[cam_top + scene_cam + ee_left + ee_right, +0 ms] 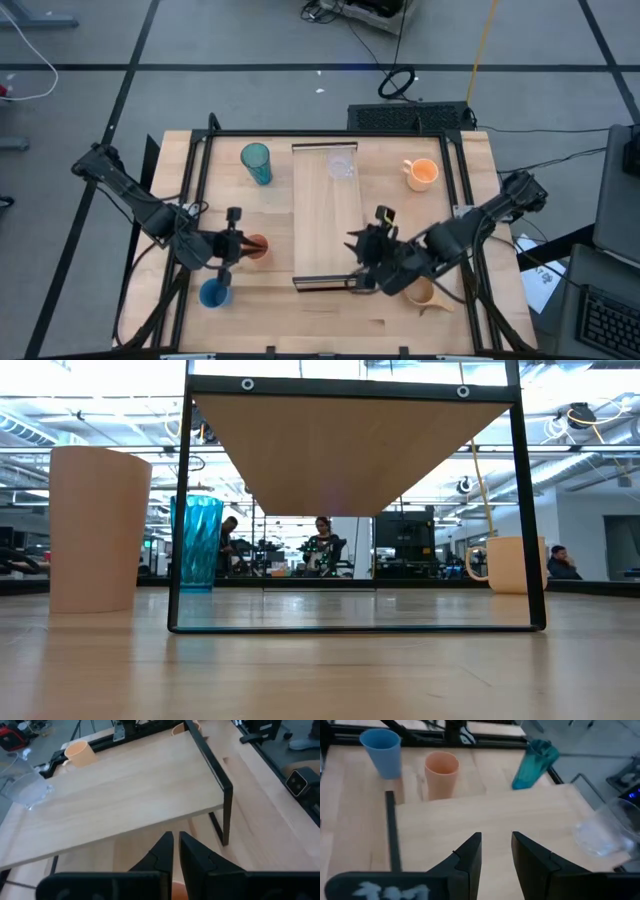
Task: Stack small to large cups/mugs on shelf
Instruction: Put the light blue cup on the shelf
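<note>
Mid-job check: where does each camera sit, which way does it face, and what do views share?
High view: overhead, straight down on table, shelf and both arms.
Low view: table-top height, looking under the shelf into the room; no arm shows.
Left wrist view: on the left arm, facing across the shelf toward the orange mug; left end effector shows.
Right wrist view: on the right arm, facing across the shelf toward the blue cup; right end effector shows, open.
Shared: both wrist views show the clear glass cup.
</note>
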Robot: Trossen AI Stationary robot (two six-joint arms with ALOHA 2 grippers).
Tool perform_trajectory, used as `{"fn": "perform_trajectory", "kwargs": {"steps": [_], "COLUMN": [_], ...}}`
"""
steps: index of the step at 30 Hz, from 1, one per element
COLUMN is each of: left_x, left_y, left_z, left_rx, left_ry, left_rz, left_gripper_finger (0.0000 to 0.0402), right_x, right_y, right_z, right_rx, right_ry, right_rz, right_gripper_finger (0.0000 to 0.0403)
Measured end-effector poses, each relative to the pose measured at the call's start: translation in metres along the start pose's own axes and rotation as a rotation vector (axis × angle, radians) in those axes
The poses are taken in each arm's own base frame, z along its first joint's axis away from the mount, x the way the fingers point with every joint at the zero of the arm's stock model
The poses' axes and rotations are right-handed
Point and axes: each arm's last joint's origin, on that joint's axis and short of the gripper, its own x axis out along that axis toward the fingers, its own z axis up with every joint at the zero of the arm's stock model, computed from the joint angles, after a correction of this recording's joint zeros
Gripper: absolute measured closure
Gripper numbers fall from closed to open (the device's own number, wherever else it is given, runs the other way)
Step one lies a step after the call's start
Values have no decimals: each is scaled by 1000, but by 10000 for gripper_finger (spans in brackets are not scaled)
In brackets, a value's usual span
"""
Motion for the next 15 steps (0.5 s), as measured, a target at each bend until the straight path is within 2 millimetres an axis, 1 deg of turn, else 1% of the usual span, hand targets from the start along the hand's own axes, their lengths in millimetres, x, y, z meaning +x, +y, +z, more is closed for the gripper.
{"fn": "perform_trajectory", "kwargs": {"steps": [4,8,11,15], "left_x": [-4,-5,-6,-6], "left_y": [3,4,4,4], "left_z": [-2,-6,-9,-11], "left_rx": [-40,-68,-81,-109], "left_ry": [16,48,78,104], "left_rz": [-1,-8,-8,-32], "left_gripper_finger": [369,369,369,367], "right_x": [7,18,28,37], "right_y": [15,27,35,40], "right_z": [-16,-31,-41,-53], "right_rx": [-8,46,42,12], "right_ry": [-66,-182,-248,-305], "right_rz": [-31,-98,-76,-60], "right_gripper_finger": [303,303,303,303]}}
